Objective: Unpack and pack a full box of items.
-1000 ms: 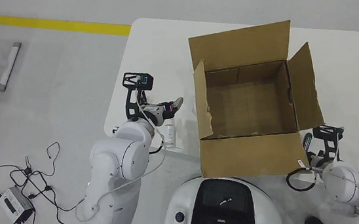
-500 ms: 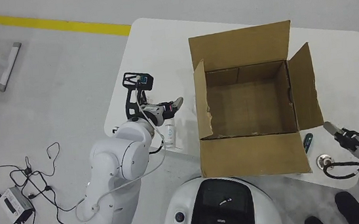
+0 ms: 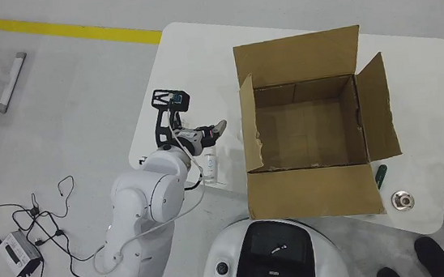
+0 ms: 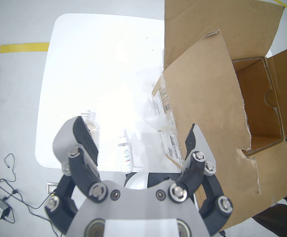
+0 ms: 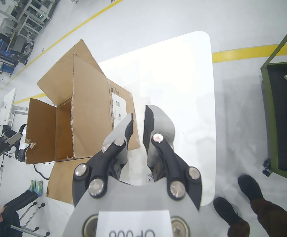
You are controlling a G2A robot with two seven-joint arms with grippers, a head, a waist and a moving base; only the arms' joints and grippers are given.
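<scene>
**A:** Looking into the box (image 3: 313, 192), it is down to bare cardboard with all four flaps thrown open. By these views, the unpacking half seems done.

**B:** Agreed, and the goods sit around it on the table (image 3: 197, 51). At the box's 9 o'clock there's a spray bottle (image 4: 125, 154) and a pair of clear bottles (image 4: 93, 122), with a crumpled plastic bag (image 4: 157, 114) against the box wall. At 5 o'clock there's a green stick (image 3: 381, 175), and a round metal piece (image 3: 403, 198) just beyond it.

**A:** So the packing is all still ahead, since nothing is back inside. How do the hands look?

**B:** The left gripper (image 4: 135, 124) hangs at the box's 9 o'clock over those bottles. Its jaws are spread wide and it carries nothing. The right gripper (image 5: 139, 114) has its pads drawn narrow, with only a sliver of daylight between them, and it's empty too.

**A:** What has changed in the last second?

**B:** It's all on the right side. That arm was crouched at the 5 o'clock corner over the green stick, then it swung out towards 4 o'clock. Now it has pulled well back past the table edge, leaving the stick and metal piece uncovered. The left arm hasn't budged, and neither has the box.
</scene>
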